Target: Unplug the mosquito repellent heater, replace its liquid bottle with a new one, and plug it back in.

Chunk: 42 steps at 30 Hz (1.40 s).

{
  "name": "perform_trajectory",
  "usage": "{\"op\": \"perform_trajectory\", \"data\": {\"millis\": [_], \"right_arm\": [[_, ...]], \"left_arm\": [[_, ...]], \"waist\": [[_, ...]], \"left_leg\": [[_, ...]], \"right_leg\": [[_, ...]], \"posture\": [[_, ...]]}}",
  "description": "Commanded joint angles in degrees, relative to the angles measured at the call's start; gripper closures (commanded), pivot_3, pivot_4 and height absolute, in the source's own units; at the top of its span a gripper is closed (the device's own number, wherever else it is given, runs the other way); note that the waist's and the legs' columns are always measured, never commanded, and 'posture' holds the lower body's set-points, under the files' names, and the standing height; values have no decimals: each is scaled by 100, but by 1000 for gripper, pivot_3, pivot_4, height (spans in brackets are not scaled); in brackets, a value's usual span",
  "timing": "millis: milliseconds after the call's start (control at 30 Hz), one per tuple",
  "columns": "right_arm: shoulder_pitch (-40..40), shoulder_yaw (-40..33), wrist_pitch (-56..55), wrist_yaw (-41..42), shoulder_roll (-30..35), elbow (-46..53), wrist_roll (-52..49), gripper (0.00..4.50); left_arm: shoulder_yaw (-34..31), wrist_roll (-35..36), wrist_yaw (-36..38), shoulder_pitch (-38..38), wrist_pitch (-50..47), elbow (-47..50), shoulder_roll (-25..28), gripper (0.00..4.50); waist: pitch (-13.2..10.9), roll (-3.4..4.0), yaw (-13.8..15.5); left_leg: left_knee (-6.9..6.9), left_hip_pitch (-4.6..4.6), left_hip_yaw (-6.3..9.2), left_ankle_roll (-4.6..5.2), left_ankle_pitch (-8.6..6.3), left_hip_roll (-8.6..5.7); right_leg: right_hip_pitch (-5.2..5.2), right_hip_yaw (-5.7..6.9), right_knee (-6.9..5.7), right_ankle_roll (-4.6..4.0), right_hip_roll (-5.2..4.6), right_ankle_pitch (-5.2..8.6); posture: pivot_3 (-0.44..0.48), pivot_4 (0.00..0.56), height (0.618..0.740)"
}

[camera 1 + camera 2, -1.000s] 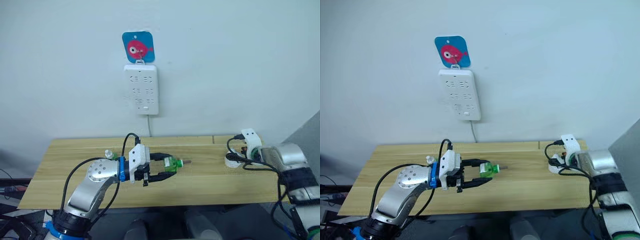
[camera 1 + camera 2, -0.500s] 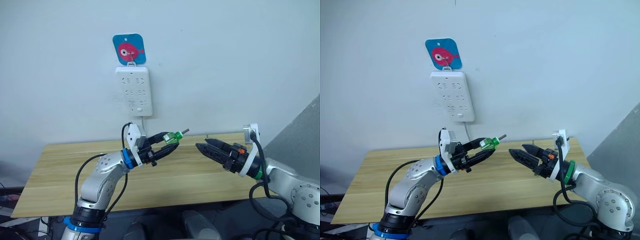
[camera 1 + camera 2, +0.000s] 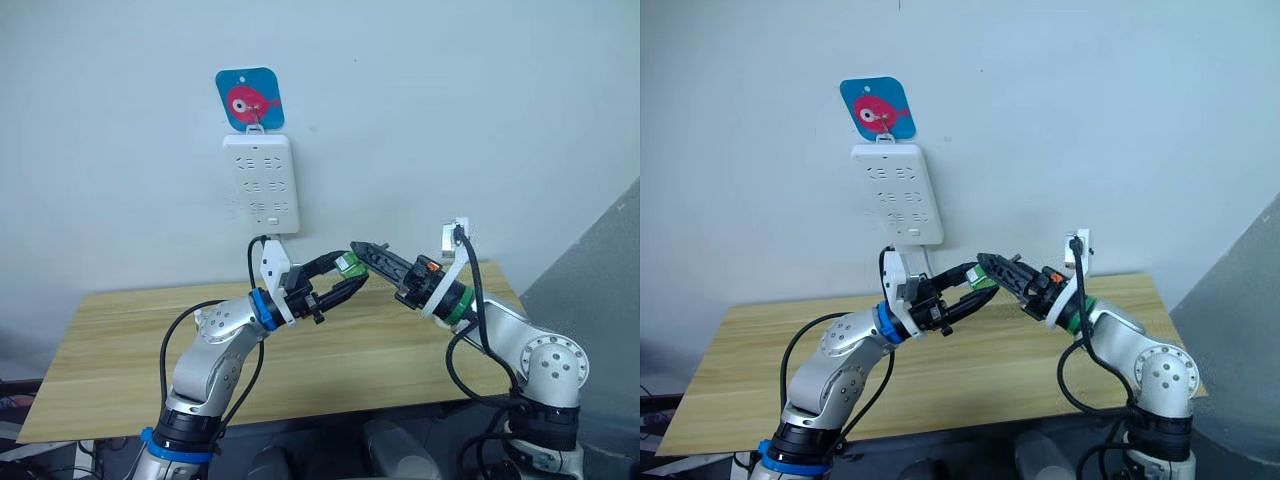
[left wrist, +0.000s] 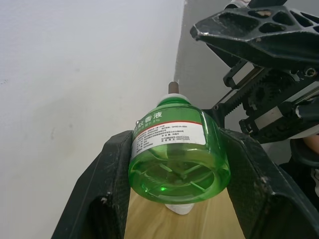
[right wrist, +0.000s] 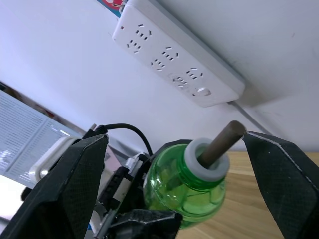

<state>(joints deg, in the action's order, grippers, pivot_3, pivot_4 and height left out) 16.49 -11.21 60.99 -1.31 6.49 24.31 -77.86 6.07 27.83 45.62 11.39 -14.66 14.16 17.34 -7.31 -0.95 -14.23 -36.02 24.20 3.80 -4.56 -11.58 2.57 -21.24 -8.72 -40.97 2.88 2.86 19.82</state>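
The translucent green plastic bottle (image 4: 180, 149) was clamped in the left gripper (image 3: 340, 280) above the wooden table (image 3: 110, 340). The right gripper (image 5: 199, 164), spread apart, straddled its wick from 3 o'clock; an off-centre closure was judged likely to knock it loose.

Both arms were raised above the table, forearms converging toward centre. Left gripper (image 3: 341, 281) pointed toward 3 o'clock, fingers (image 4: 112, 174) clamped on the green bottle (image 4: 179, 149). Right gripper (image 3: 362, 250) pointed toward 10 o'clock, fingers (image 5: 75, 174) spread wide, straddling the bottle's wick end without contact.
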Motion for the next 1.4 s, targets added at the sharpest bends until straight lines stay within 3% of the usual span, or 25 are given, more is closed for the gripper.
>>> {"op": "perform_trajectory", "data": {"millis": [33,67,233,367,633,667,800,867,967,1133,1267,1400], "right_arm": [[55,131,-186,-47,24,49,-285,368],[42,180,-204,-62,32,48,-314,559],[-4,366,-308,-149,98,80,-415,2432],[-19,466,-408,-236,140,115,-583,3632],[-87,633,-561,-307,339,186,-915,3662],[-88,648,-585,-306,368,184,-921,3662],[-98,660,-773,-201,524,211,-566,3662],[-117,697,-829,143,834,166,-73,3662],[-195,860,-1262,646,1183,-64,979,3662],[-138,2006,-2910,1187,1708,-1136,4033,3662],[215,2545,-4537,1024,1495,-3132,5920,3662],[619,2357,-5585,862,1038,-4918,6622,3662]], "left_arm": [[-22,-8,-87,93,106,284,-55,2249],[-15,-23,-106,98,121,288,-62,2249],[8,-43,-194,78,125,348,-87,2249],[40,-66,-204,29,56,421,-55,2249],[20,-163,-184,-41,113,450,24,2249],[18,-189,-167,-36,143,434,40,1528],[-14,-414,-131,-205,11,453,391,396],[57,-568,77,-439,-220,427,857,0],[-37,-565,9,-734,-447,444,1174,0],[104,-859,-23,-953,-466,551,1418,0],[302,-888,-9,-1080,-597,901,1427,0],[255,-744,-88,-1076,-755,1272,1369,0]], "waist": [[0,1,2],[0,1,3],[1,0,11],[1,2,10],[1,2,15],[1,2,15],[1,2,15],[1,2,16],[-2,3,35],[-6,1,147],[-28,-12,168],[-49,-17,212]], "left_leg": [[0,0,0,0,0,0],[-1,0,0,0,0,0],[-2,1,0,0,0,-1],[-1,0,1,0,0,0],[-1,1,1,0,0,0],[-2,1,1,0,0,0],[-1,0,1,0,0,1],[1,0,1,0,0,1],[6,0,0,0,0,1],[4,-6,-5,0,0,2],[7,-14,-23,0,0,2],[10,-13,-23,0,0,1]], "right_leg": [[0,0,0,0,0,0],[0,0,0,0,0,0],[1,-1,0,0,0,0],[-1,0,-1,0,0,0],[0,0,-1,0,0,0],[0,0,-1,0,1,0],[-1,-1,-1,0,2,0],[-1,-2,0,0,1,0],[-4,-3,4,-1,0,1],[-4,-4,5,-1,-1,1],[-2,-16,8,-1,-5,1],[-3,-16,6,-1,-6,0]], "posture": [[-201,59,740],[-200,59,740],[-198,60,740],[-198,62,740],[-193,66,740],[-193,66,740],[-188,79,740],[-186,85,740],[-182,94,740],[-173,109,740],[-153,120,740],[-119,129,740]]}}
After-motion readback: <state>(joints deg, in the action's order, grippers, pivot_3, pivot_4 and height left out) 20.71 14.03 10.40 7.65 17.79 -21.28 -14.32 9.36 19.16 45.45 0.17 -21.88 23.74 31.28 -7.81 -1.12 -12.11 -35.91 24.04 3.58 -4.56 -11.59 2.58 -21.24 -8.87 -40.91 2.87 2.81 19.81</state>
